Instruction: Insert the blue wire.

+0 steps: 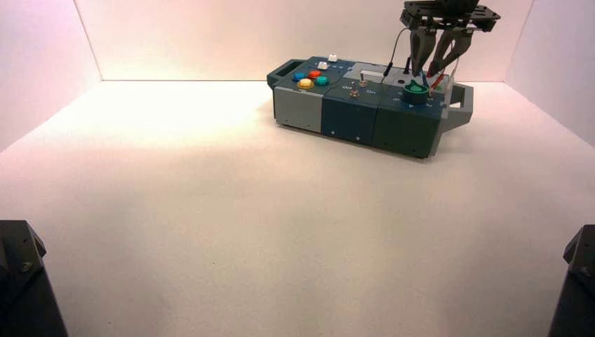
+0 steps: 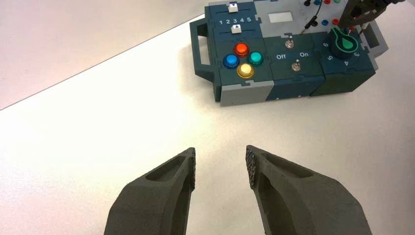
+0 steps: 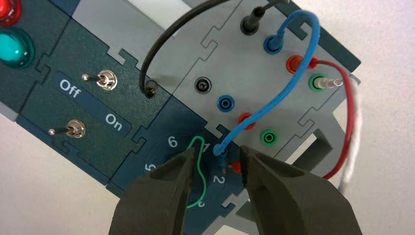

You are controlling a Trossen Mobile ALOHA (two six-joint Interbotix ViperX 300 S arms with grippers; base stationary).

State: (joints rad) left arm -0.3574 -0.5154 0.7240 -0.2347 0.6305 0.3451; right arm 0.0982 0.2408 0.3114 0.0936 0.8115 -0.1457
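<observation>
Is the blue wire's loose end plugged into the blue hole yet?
No, the free plug of the blue wire lies over the dark knob panel, and the blue socket shows uncovered.

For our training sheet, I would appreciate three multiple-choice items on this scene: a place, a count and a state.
1. The right tool is over:
A) the buttons
B) the knob end
C) the sliders

2. How many round buttons are there?
A) two
B) three
C) four

3. The blue wire's near plug is:
A) out of any socket
B) in the blue socket
C) in a green socket

Key:
1 B: the high view shows it there; the left tool hangs in front of the box.
2 C: red, blue, green, yellow.
3 A: it hangs above the knob area; the near blue socket is empty.
</observation>
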